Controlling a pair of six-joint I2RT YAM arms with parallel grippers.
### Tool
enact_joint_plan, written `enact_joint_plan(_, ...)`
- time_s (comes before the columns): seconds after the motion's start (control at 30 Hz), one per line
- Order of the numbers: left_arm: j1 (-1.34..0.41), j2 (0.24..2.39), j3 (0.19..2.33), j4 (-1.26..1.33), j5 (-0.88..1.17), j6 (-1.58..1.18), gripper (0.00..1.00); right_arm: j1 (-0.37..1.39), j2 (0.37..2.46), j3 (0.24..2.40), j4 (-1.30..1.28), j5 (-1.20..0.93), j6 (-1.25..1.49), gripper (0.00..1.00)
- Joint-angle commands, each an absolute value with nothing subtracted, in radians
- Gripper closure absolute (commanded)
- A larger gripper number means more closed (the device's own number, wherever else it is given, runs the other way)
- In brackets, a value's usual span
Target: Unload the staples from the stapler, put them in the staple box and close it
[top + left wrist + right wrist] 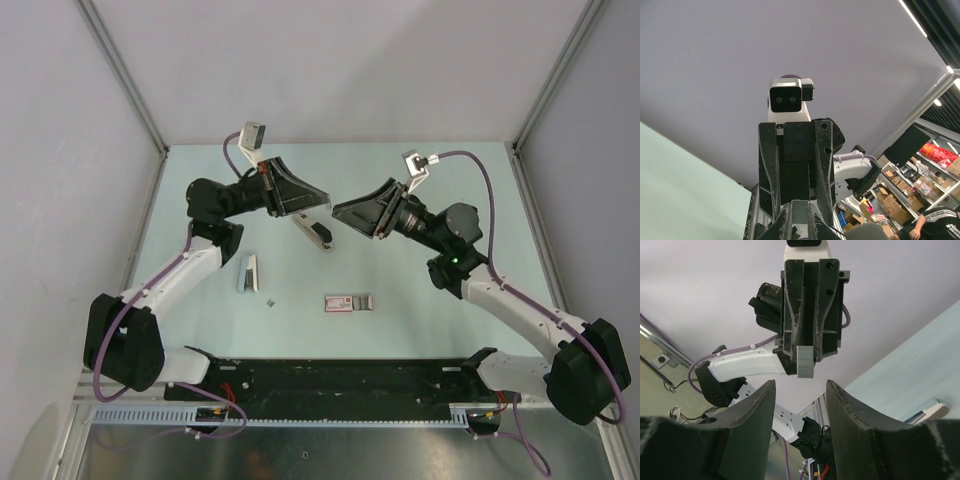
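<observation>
Top external view, starting from the edge by the arm bases: a flat pink-and-grey box (350,302) lies on the pale green worktop (430,300), with a tiny grey fragment (270,300) to its left. A little further back on the left rests a slim pale-and-grey piece (248,273); from here I cannot tell what it is. Beyond that, near the middle, the stapler (313,232) lies flat on the worktop at a slant, black over a pale base. It sits just under the spot where the two arms meet, and neither arm holds it.

Above it the left gripper (322,203) and the right gripper (339,213) point at each other, tips close but not touching. From the right wrist camera, the left gripper (805,352) has its fingers pressed together on a short grey ribbed strip, the staples (805,364), which juts out past the fingertips. The right gripper (800,390) has its fingers spread apart with nothing between them, lined up just short of that strip.
</observation>
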State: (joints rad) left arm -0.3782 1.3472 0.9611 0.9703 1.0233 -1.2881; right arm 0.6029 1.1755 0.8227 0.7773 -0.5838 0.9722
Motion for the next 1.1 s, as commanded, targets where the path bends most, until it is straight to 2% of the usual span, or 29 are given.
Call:
enact_joint_plan(0.0,-0.392,1.317,0.954,0.993,1.010,-1.247,0.81,0.625,1.187,0.882,0.792,-0.556,0.941,0.50)
enact_joint_plan(0.67,-0.408,1.310,0.938,0.955,1.028,-1.199,0.81,0.641,1.196,0.896,0.738,-0.521,0.895,0.66)
enact_joint_plan(0.93,-0.414,1.300,0.924,0.952,1.050,-1.184,0.80,0.639,1.190,0.896,0.717,-0.514,0.884,0.84)
enact_joint_plan(1.0,-0.414,1.298,0.921,0.950,1.054,-1.178,0.77,0.639,1.184,0.896,0.701,-0.511,0.872,0.89)
enact_joint_plan(1.07,-0.414,1.295,0.922,0.944,1.057,-1.168,0.69,0.639,1.175,0.896,0.672,-0.508,0.856,0.93)
